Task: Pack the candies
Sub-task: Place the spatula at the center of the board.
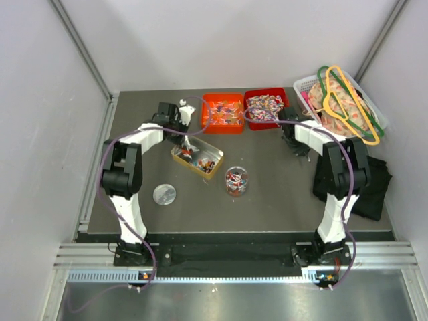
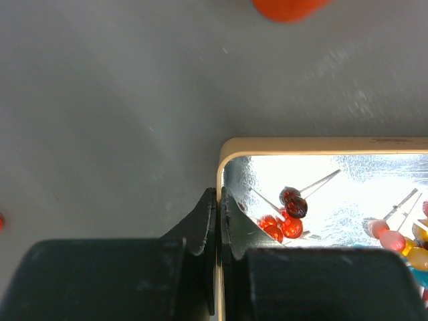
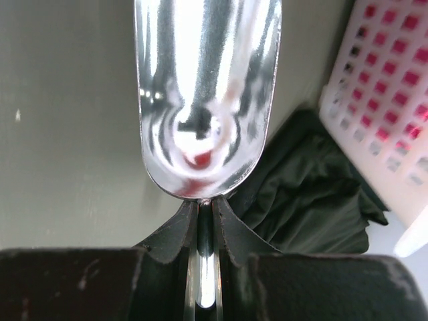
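Dark grey table (image 1: 281, 200). Red plastic bin (image 1: 267, 90), far edge, holds the candies (image 1: 266, 107). Cream-rimmed metal tin (image 2: 321, 144): left gripper (image 2: 217, 200) pinched on its rim. Clear glass jar (image 1: 236, 180), candy-filled, well apart from near edge. Shiny metal scoop (image 3: 207, 100): right gripper (image 3: 206, 207) clamped on handle.

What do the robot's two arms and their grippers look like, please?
Both the left arm and right arm have white links joined by bulky black joints. A purple cable loops loosely along each. The left gripper and right gripper each have two matte black fingers that taper to narrow tips. No markings are legible.
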Tool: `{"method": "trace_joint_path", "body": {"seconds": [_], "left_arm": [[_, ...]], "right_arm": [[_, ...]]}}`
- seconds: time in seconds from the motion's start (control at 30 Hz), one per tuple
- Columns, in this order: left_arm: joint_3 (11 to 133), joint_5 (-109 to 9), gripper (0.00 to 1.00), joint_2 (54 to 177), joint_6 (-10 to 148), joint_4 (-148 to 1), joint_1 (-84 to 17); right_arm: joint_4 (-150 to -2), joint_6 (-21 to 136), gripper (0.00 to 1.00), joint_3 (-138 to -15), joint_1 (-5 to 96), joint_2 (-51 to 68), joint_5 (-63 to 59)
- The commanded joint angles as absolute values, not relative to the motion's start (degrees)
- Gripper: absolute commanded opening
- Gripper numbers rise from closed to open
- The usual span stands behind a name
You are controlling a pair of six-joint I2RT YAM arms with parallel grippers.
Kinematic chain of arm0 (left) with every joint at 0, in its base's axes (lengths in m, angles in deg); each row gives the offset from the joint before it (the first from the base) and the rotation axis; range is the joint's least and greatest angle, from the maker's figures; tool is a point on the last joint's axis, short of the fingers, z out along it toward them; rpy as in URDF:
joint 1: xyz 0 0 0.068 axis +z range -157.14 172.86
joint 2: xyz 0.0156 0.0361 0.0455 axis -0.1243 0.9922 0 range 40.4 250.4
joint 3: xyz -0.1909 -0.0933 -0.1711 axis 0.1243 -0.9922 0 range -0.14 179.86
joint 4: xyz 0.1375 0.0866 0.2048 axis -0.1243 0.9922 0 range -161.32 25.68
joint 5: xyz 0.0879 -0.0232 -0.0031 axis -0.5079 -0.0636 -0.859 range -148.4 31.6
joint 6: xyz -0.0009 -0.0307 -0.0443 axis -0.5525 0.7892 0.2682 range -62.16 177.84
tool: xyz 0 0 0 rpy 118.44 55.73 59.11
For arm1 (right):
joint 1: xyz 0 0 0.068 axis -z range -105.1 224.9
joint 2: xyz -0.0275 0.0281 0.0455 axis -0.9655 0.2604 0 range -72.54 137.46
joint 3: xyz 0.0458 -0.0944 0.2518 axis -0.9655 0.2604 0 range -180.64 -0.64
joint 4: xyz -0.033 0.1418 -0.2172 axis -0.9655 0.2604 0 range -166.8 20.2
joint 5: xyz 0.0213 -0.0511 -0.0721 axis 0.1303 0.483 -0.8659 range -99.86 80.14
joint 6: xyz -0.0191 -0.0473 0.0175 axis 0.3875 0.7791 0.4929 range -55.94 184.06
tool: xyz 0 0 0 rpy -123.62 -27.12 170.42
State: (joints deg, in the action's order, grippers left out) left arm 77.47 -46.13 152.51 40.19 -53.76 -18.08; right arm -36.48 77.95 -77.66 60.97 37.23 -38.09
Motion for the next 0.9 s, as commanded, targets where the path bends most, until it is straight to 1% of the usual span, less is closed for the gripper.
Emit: {"method": "trace_joint_path", "body": {"seconds": [0.0,0.2,0.3,0.4,0.67,0.87], "left_arm": [[83.79,-48.03,0.00,156.32,42.37,-55.24,-18.13],[91.00,-49.79,0.00,161.95,43.07,-53.84,-17.52],[92.32,-49.44,0.00,162.30,43.08,-53.31,-17.08],[92.50,-49.26,0.02,161.95,42.46,-52.78,-16.81],[91.54,-48.38,0.02,160.46,42.02,-51.81,-14.79],[92.23,-50.40,0.02,161.25,41.41,-51.72,-13.39]], "right_arm": [[-38.83,78.03,0.00,-84.12,61.72,38.63,-41.32],[-38.22,79.44,0.02,-89.58,62.42,40.48,-41.86],[-38.04,79.96,0.06,-90.81,62.60,40.92,-40.98],[-37.25,80.05,0.10,-91.34,62.60,41.27,-39.57],[-37.77,79.53,0.10,-88.63,62.51,41.80,-37.63],[-38.30,79.79,0.10,-87.39,62.51,42.15,-37.90]]}}
